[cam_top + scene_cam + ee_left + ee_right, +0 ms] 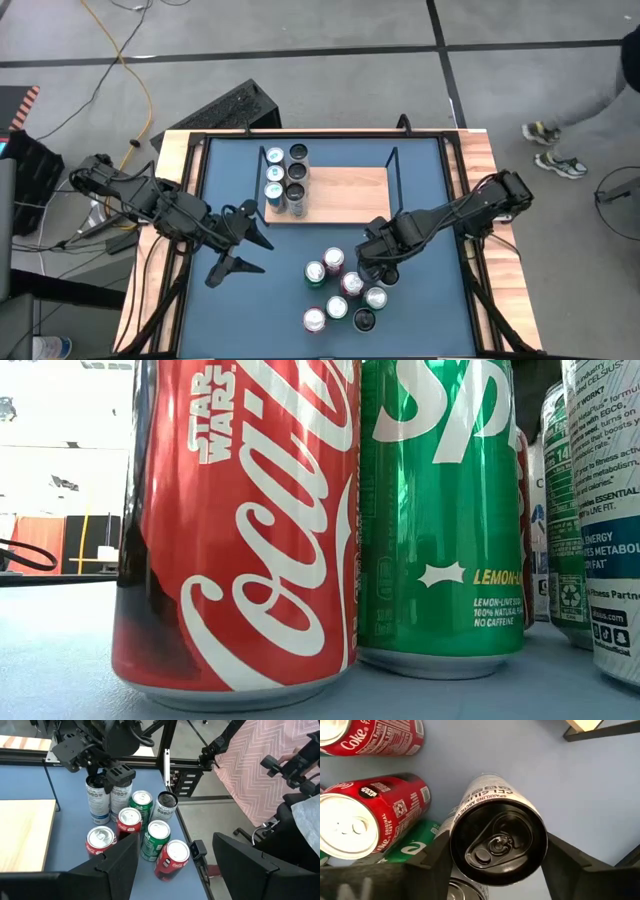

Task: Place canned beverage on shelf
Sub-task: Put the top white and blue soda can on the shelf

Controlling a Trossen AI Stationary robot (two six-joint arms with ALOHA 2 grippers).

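Note:
The shelf [345, 195], a light-wood board in a black wire frame, lies at the table's far middle with several cans [285, 180] standing on its left end. Several more cans [335, 290] stand clustered on the blue table near the front; they fill the low view [240, 530]. My right gripper [378, 265] is over the cluster's far right, closing on a tall white can with a black top [495, 835], which also shows in the left wrist view [96, 795]. My left gripper [240, 250] is open and empty, left of the cluster. My right gripper has the tall white can between its two fingers, one on each side of the can's upper wall [462, 815] just below the black rim. The fingers come from above, straight down. The can stands upright, its base [100, 820] on the table as far as shows.
Red cola cans [375, 815] and green cans [152, 840] stand close around the tall white can; another white can [120, 795] is right beside it. The shelf's right part [370, 195] is bare wood. A person [590, 100] walks beyond the table's far right.

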